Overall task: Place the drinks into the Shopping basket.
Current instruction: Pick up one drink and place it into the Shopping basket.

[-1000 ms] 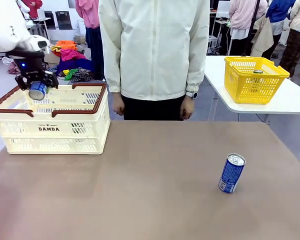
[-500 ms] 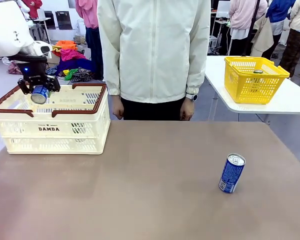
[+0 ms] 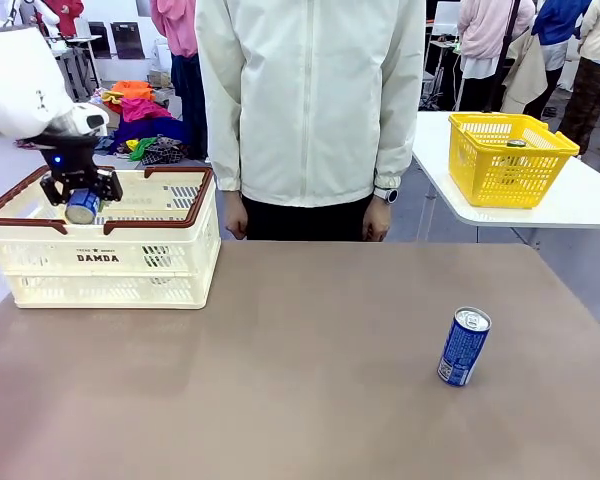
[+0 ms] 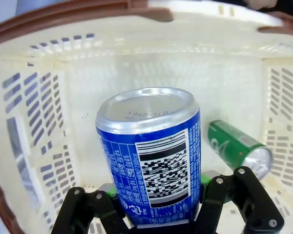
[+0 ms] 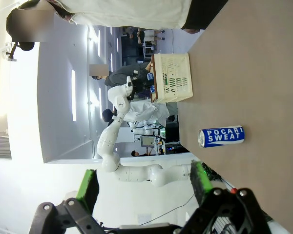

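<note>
One blue can (image 4: 149,156) sits clamped in the left claw (image 3: 81,198), which has sunk lower than a second ago, down inside the Shopping basket (image 3: 110,255). Beyond the held can lies a green can (image 4: 237,146). Right claw (image 5: 144,183) gapes wide, with the other blue can (image 3: 464,346) on the table (image 3: 300,400) ahead of it.

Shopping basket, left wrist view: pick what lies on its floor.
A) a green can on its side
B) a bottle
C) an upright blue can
A: a green can lies sideways on the Shopping basket floor, beyond the blue can the left gripper holds.
</note>
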### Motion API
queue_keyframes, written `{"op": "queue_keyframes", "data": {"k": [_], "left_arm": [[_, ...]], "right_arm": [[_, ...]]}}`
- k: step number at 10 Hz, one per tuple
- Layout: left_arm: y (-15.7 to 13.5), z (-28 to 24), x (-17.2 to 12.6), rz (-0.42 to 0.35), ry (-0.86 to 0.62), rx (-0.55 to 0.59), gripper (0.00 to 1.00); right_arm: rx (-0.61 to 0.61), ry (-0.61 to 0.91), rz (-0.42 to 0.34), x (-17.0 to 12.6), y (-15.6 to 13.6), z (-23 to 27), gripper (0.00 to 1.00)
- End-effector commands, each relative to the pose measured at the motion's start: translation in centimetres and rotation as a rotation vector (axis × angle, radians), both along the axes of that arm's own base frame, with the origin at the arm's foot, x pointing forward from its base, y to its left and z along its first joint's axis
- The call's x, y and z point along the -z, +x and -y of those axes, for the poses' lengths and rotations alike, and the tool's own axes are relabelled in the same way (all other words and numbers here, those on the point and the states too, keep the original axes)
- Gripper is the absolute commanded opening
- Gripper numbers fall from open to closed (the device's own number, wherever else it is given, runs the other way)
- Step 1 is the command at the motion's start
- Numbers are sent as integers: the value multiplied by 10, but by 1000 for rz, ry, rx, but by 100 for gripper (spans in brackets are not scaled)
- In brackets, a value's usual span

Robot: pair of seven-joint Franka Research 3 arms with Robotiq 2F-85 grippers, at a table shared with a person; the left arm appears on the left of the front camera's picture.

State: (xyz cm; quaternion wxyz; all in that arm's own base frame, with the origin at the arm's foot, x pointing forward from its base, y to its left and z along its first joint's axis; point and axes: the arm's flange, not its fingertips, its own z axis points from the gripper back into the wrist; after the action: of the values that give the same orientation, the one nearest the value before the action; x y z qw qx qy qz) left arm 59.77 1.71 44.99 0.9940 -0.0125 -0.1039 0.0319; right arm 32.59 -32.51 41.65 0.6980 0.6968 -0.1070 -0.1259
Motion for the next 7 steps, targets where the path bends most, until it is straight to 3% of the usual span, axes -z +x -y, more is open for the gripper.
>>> {"op": "queue_keyframes", "data": {"k": [1,4,5,7], "left_arm": [[-15,-11,18,26,40,-11,0],[-7,-20,44,-9,39,-22,0],[-5,-19,50,-30,37,-14,9],[-4,-18,51,-38,18,-7,100]], "right_arm": [[-11,1,-3,-3,-2,-1,100],[-11,1,-3,-3,-2,-1,100],[-11,1,-3,-3,-2,-1,100],[-11,1,-3,-3,-2,-1,100]]}}
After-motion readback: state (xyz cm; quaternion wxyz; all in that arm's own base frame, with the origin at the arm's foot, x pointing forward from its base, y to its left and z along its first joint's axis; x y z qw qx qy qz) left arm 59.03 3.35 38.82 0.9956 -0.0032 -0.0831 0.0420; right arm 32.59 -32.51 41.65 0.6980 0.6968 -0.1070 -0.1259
